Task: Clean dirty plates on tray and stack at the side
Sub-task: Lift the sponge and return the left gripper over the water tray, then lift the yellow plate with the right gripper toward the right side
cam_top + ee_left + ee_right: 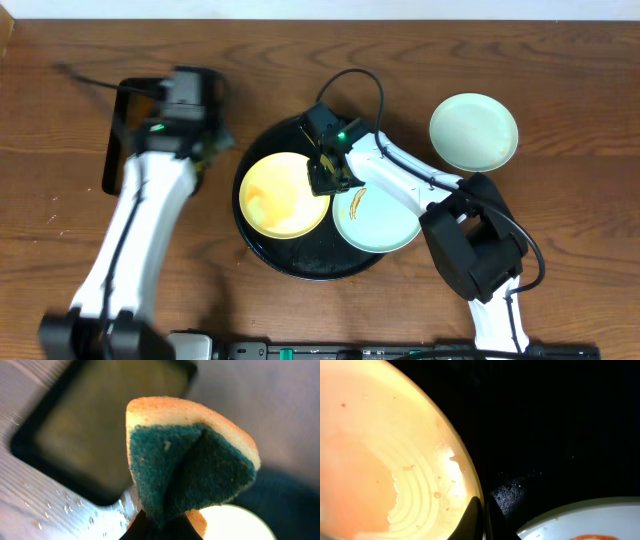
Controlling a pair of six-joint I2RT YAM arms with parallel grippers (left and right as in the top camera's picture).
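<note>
The right tool (328, 178) is clenched on the thin rim of the yellow plate (278, 195), fingers almost meeting. The left tool (205, 152), toward the desk's (560, 60) left edge, grips a folded sponge (195, 460), coarse green scrub over yellow foam.

There are three round, glossy plates. Two lie in the black tray (300, 264) at mid-desk: the yellow one, filmed orange, and a pale blue one (388, 225) with an orange streak. The third (474, 131), pale blue and unmarked, sits nearer the far right corner.
</note>
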